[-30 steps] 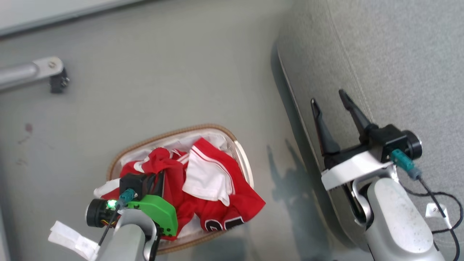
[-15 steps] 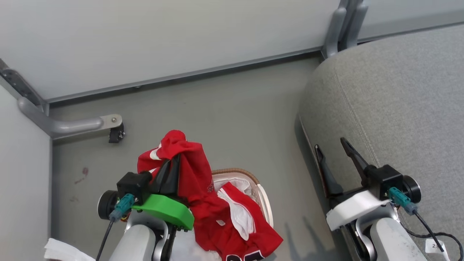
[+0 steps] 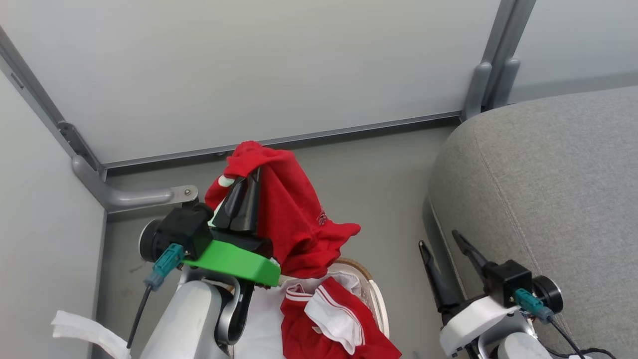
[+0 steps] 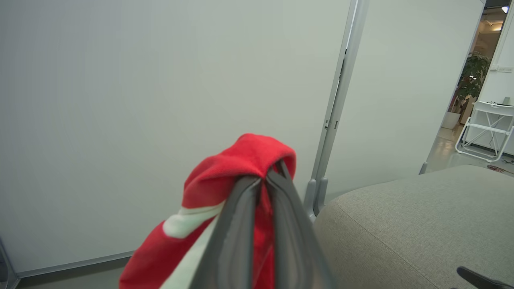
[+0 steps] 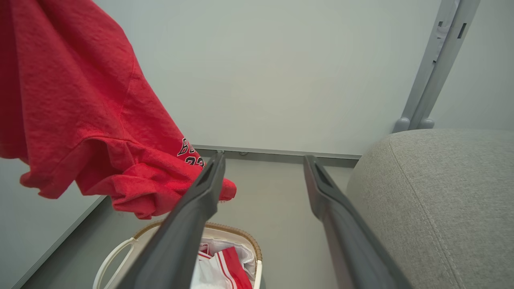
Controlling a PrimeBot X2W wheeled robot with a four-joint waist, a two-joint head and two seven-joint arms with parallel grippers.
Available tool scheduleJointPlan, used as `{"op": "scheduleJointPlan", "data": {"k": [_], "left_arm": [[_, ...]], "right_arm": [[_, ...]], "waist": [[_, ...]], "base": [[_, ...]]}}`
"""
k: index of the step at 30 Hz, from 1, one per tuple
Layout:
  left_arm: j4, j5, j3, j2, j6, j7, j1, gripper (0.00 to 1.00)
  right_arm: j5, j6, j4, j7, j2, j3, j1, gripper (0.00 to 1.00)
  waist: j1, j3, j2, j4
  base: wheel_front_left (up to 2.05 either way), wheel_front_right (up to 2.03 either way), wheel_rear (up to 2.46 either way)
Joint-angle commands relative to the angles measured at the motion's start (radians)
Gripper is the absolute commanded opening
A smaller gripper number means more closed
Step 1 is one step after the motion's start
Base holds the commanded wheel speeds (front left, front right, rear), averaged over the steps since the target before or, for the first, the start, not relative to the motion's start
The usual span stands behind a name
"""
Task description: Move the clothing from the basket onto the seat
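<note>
While the left gripper (image 3: 253,175) hangs above the basket (image 3: 376,294), the head view shows its jaws pinched tight on a red garment (image 3: 294,214), whose hem dangles just over the basket's rim. More red-and-white clothing (image 3: 324,319) lies inside the basket. The seat (image 3: 548,174) stands to the basket's right, well apart from the held cloth. The right gripper (image 3: 439,240) sits between basket and seat, jaws wide and empty.

Left wrist view: the jaws grip a bunched red-and-white fold of the garment, with the seat beyond, on the side away from the basket.

Right wrist view: wide jaws frame the floor (image 5: 273,208) past the basket; the garment drapes above the basket, its lowest folds near one finger.

Likely hazards: the small pinch may slip under the cloth's weight on the way to the seat, dropping the garment on the floor. The trailing hem may also snag the basket's rim or the right gripper and drag the light basket.
</note>
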Motion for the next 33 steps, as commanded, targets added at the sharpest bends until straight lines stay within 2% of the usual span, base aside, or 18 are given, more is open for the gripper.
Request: {"op": "scheduleJointPlan", "data": {"k": [1,4,11,16,22,24,31,32,33], "left_arm": [[-0.01,-0.009,-0.004,0.002,-0.005,0.0,-0.018,0.0],[-0.021,-0.016,-0.023,0.002,-0.004,0.0,-0.028,0.0],[-0.041,-0.037,-0.096,0.002,-0.003,0.0,-0.048,0.0],[-0.045,-0.05,-0.138,0.002,0.001,0.0,-0.071,0.0],[-0.043,-0.064,-0.19,0.002,0.003,0.0,-0.102,0.0],[-0.046,-0.077,-0.22,0.002,0.005,0.001,-0.116,0.0],[-0.054,-0.102,-0.267,0.002,0.019,0.0,-0.147,0.0],[-0.055,-0.101,-0.271,0.002,0.02,0.0,-0.149,0.0],[-0.058,-0.105,-0.276,0.002,0.02,0.0,-0.15,0.0]], "right_arm": [[-0.009,-0.001,0.006,-0.002,-0.004,0.016,0.008,1.0],[-0.017,-0.001,0.025,-0.002,-0.006,0.082,-0.011,1.0],[0.003,-0.001,0.114,-0.002,-0.019,0.308,-0.139,1.0],[-0.006,-0.001,0.188,-0.002,-0.014,0.398,-0.247,1.0],[0.003,-0.001,0.288,-0.002,-0.005,0.466,-0.344,1.0],[0.042,-0.001,0.298,-0.002,-0.004,0.492,-0.37,1.0],[0.047,-0.001,0.338,-0.002,-0.005,0.482,-0.394,1.0],[0.049,-0.001,0.345,-0.002,-0.005,0.479,-0.396,0.81],[0.058,-0.001,0.356,-0.002,-0.005,0.482,-0.395,0.3]], "waist": [[0.0001,-0.002,0.0,0.011],[0.0001,0.0,0.0,0.024],[0.0001,0.012,0.0,0.073],[0.0001,0.031,0.0,0.115],[0.0001,0.055,0.0,0.174],[0.0001,0.065,0.0,0.207],[0.0001,0.081,0.0,0.256],[0.0001,0.083,0.0,0.26],[0.0001,0.084,0.0,0.265]], "base": [[0.0,0.0,0.0],[0.0,0.0,0.0],[0.0,0.0,0.0],[0.0,0.0,0.0],[0.0,0.0,0.0],[0.0,0.0,0.0],[0.0,0.0,0.0],[0.0,0.0,0.0],[0.0,0.0,0.0]]}}
